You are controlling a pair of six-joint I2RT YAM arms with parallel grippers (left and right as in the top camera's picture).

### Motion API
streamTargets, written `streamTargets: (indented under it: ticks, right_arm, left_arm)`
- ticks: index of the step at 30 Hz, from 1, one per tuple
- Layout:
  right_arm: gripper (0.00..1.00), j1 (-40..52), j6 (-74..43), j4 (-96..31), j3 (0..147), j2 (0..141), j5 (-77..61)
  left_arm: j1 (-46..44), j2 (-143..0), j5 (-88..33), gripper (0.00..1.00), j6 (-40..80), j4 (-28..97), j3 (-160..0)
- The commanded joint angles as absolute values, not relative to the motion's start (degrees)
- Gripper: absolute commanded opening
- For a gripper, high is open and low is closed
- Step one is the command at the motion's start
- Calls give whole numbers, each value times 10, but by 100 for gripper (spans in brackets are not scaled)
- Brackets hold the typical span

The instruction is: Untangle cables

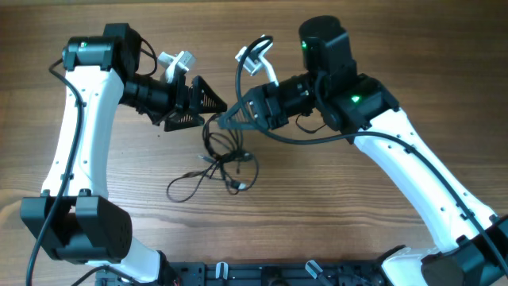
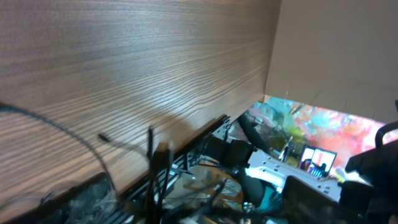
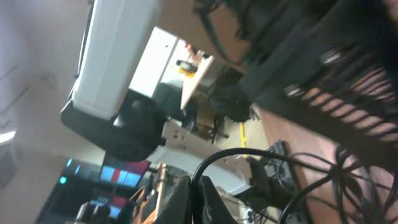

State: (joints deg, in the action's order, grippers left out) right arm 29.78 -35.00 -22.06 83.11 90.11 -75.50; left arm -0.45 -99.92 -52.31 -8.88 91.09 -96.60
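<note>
The worktop (image 1: 341,214) is brown wood with a fine straight grain, smooth and matt. The cables (image 1: 217,162) have thin black matt sheathing and small silvery metal ends. The arm shells (image 1: 79,135) are smooth white plastic with a slight sheen. The left gripper (image 1: 202,107) has matt black plastic jaws with ribbed latticework.

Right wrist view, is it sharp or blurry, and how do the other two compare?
Right wrist view: soft and smeared, dark foreground against a bright background. Left wrist view: tilted, near edge blurred, grain of the table clear. Overhead view: sharp, evenly lit, the cables crisp with faint shadows.
</note>
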Motion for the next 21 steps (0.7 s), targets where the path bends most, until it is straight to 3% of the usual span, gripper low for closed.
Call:
streamTargets:
  ticks: [1, 3, 11, 21]
  right_arm:
    - [4, 292, -338, -218, 835, 897, -733]
    - [4, 292, -331, -218, 835, 898, -733]
    - [4, 289, -319, -215, 835, 927, -766]
    - [4, 271, -395, -100, 835, 929, -833]
  left_arm:
    - [-5, -1002, -522, 100, -131, 912, -966]
    - [-5, -1002, -553, 100, -199, 934, -966]
    - [-5, -1002, -561, 100, -266, 940, -966]
    - [-5, -1002, -557, 94, -268, 938, -966]
